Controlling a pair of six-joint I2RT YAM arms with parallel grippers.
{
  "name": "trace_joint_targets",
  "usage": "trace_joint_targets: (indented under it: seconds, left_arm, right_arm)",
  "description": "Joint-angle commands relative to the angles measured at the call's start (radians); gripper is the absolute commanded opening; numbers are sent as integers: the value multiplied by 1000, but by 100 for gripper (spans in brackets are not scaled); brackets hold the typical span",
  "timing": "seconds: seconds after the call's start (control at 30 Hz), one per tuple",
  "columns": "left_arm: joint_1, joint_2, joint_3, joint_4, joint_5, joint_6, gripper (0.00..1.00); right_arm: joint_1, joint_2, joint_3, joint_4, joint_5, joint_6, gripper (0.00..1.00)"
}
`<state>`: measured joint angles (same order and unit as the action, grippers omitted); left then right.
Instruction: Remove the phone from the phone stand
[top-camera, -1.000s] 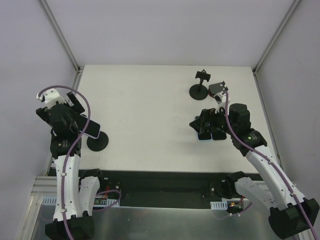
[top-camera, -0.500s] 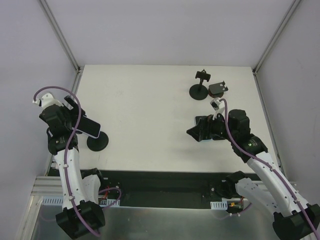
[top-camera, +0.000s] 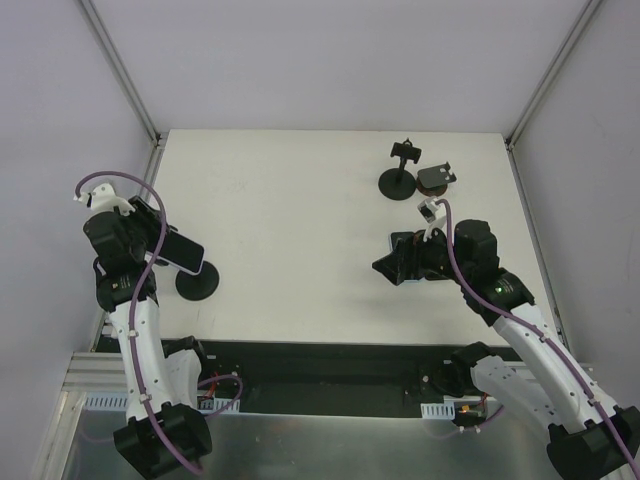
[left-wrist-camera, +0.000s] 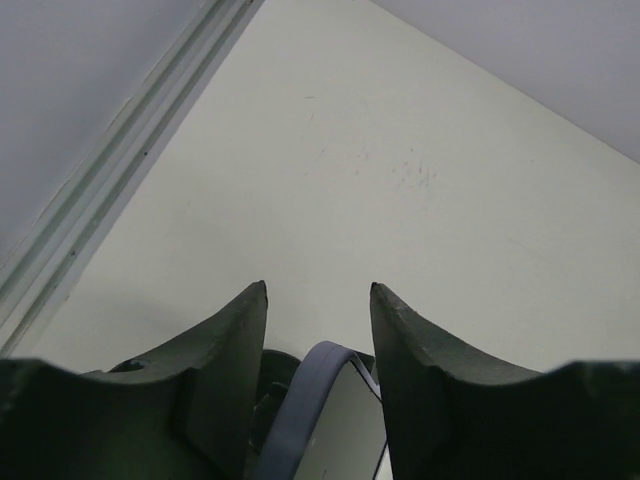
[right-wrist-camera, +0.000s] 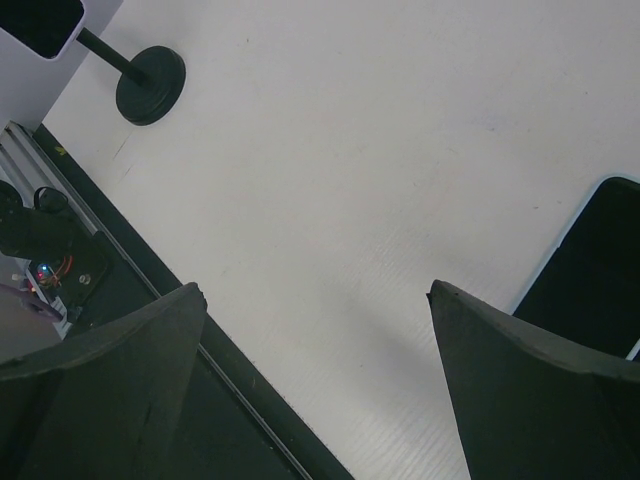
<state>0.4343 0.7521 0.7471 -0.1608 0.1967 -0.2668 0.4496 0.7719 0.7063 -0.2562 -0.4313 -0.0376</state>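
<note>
The phone rests tilted on a black phone stand with a round base at the table's left edge. My left gripper reaches it from the left. In the left wrist view the phone's bluish edge and screen sit between the dark fingers of that gripper, which are shut on it, with the stand base just behind. My right gripper hovers open over the right half of the table with nothing between its fingers. Its wrist view shows the phone and stand base far off.
A second dark phone lies flat on the table beside my right gripper. An empty black stand and a small dark round object stand at the back right. The table's metal rail runs along the left edge.
The left gripper's jaws have come together from wide open around the phone on the stand. The right arm has drawn slightly toward the near edge, jaws unchanged.
</note>
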Motion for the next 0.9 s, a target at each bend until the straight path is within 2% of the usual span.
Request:
trace_joint_targets:
  seconds: [0.0,0.1,0.13,0.2,0.23,0.4,0.47,0.5,0.53,0.63,0.67,0.73,0.77,0.87]
  left_arm:
    - [1,-14,-20,-25,113,3,33]
    - [0,-19,-5,-26,174,-9,19]
    - [0,-17,0,-26,191,-18,9]
    - [-5,-11,15,-25,242,-37,3]
    - [-8,-7,20,-25,257,-58,0]
    - [-81,18,60,-10,311,-135,0]
    - [-201,29,73,0,276,-140,0]
    - [-248,36,90,1,204,-140,0]
    - [-349,44,97,13,176,-146,0]
    - [-465,95,115,53,118,-198,0]
    - [-539,128,129,81,103,-209,0]
    - [-616,164,147,101,34,-218,0]
    - [-699,202,170,118,12,-219,0]
    - [-828,292,219,147,-66,-230,0]
  right_arm:
    - [8,1,1,49,0,-16,96]
    - [6,3,1,49,0,-15,96]
    - [6,3,-1,49,-1,-15,96]
    - [8,6,-1,51,-1,-15,96]
    - [6,6,-1,54,-3,-15,96]
    - [6,9,-1,57,-3,-13,96]
    - [8,13,-1,58,-3,-10,96]
    - [8,15,-1,60,-6,-8,96]
    - [6,17,1,60,-6,-8,96]
    - [6,17,5,55,-12,-8,96]
    - [6,15,7,52,-12,-10,96]
    - [8,13,12,43,-9,-13,96]
    - [6,10,13,37,-4,-16,96]
    - [6,10,19,26,5,-21,96]
